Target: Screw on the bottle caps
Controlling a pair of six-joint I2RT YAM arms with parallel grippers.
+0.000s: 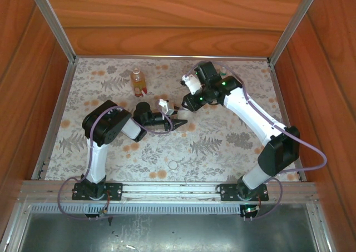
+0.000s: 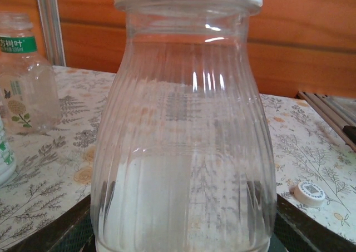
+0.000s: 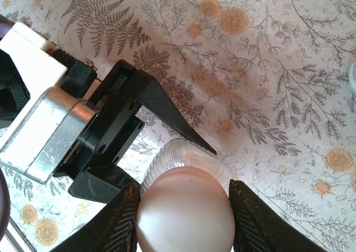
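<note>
Clear and ribbed, the bottle [image 2: 183,141] stands upright between your left fingers [image 3: 156,102], which are clamped on its lower body; their dark tips show at both bottom corners of the left wrist view. A white cap [image 3: 183,213] sits on the bottle's mouth, and your right fingers [image 3: 119,224] come down from above and press against it on two opposite sides, so they are closed on the cap, not on the bottle. From the right wrist you look straight down on the domed cap, with the ribbed shoulder of the bottle showing just past its far edge. The two arms meet over the middle of the floral surface [image 1: 222,146], a little toward the far side. An amber bottle [image 1: 137,80] stands alone near the far edge, close behind the left arm. In the left wrist view a second clear bottle [image 2: 25,68] with a green label stands at the back left, its threaded neck showing, and a loose cap [image 2: 309,193], white, lies flat on the surface to the right of the held bottle.
</note>
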